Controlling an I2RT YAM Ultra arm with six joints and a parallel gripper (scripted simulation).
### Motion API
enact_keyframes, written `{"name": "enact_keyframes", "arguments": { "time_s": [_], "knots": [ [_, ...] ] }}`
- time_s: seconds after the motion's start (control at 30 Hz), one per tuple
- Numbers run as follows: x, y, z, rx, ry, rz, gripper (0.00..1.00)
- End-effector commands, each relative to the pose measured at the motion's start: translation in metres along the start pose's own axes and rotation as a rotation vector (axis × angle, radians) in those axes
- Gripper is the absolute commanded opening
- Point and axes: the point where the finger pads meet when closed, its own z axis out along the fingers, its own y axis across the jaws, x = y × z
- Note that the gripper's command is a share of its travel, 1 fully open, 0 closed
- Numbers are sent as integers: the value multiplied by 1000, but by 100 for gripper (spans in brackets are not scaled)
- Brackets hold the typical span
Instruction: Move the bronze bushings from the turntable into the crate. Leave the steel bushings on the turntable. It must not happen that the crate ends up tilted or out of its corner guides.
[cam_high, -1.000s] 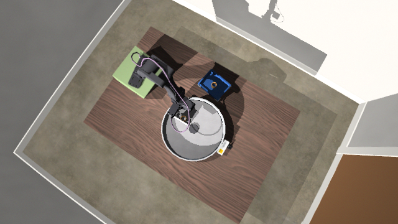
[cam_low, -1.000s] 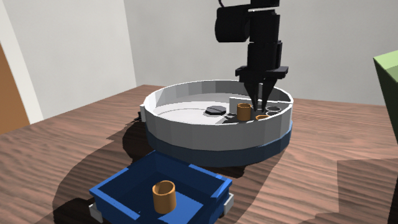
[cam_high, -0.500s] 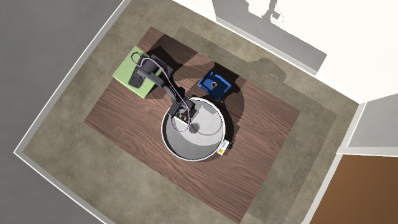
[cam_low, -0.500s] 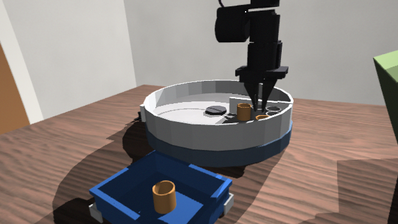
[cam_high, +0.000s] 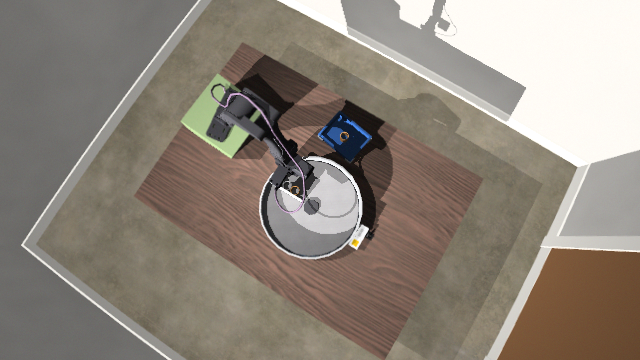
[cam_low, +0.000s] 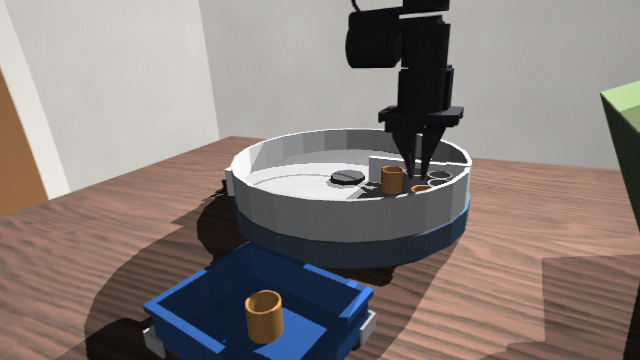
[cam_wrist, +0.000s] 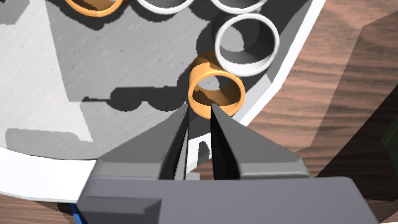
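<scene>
A bronze bushing (cam_wrist: 198, 75) (cam_low: 422, 187) stands on the turntable (cam_high: 311, 254) (cam_low: 325, 220) (cam_wrist: 40, 175) close to its wall. A steel bushing (cam_wrist: 246, 72) touches or nearly touches it. My gripper (cam_low: 417, 177) (cam_wrist: 199, 112) is open by a narrow gap and holds nothing. Its tips are at this bronze bushing's rim, one outside the rim and one over its hollow; their depth is hard to tell. Another bronze bushing (cam_low: 392, 181) (cam_wrist: 95, 14) stands farther left, with more steel bushings beside it. One bronze bushing (cam_high: 344, 140) (cam_low: 265, 324) stands in the blue crate (cam_high: 362, 131) (cam_low: 185, 328).
The turntable has a raised wall all round, a thin white divider (cam_low: 378, 162) behind the bushings and a dark hub (cam_high: 311, 205) (cam_low: 347, 177) at its middle. The crate stands beside the turntable. The arm's green base block (cam_high: 200, 112) is on the other side.
</scene>
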Motion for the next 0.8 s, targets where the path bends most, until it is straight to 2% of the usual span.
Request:
{"name": "enact_keyframes", "arguments": {
  "time_s": [0.0, 0.27, 0.77],
  "knots": [
    [-7, 10, -9, -37, -19, 6, 15],
    [-8, 18, -13, -45, -18, 3, 15],
    [-8, 19, -13, -45, -18, 3, 15]
  ]
}}
